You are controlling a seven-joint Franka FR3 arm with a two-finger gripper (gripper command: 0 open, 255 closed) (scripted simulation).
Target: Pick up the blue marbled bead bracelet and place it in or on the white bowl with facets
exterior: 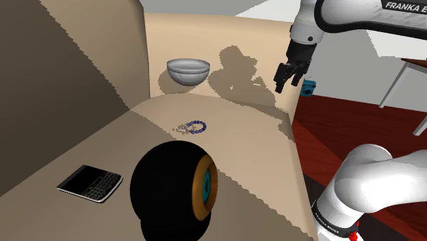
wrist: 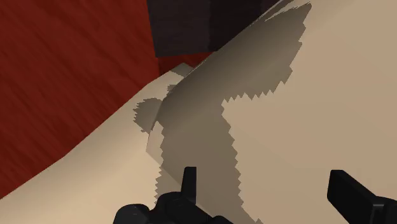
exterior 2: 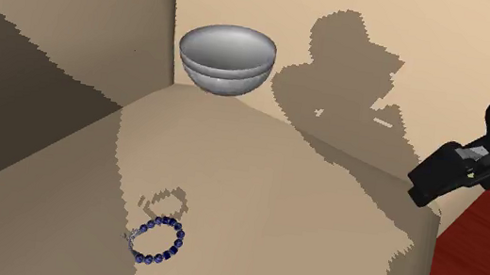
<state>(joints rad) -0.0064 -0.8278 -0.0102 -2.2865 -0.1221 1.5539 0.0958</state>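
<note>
bracelet (exterior: pixel 194 127) hovers just above the tan top (exterior: pixel 246 161), well apart from the bowl (exterior: pixel 188 71) in the corner. gripper (exterior: pixel 287 81) hangs above the top's edge, fingers spread, holding nothing.

The bowl (exterior: pixel 188 71) is hanging in the air above the far corner of the surface (exterior: pixel 253 157). The bracelet (exterior: pixel 193 127) is hovering between it and a speaker (exterior: pixel 173 189).

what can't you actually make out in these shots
Bowl inner bottom: shoulder and second exterior views, its own near wall hides it.
Bracelet marbling and clasp: too small in both those views.
Black round object: base cut off by the shoulder view's bottom edge.
Teal thing beside the tool: shoulder view, too small to name.
</note>
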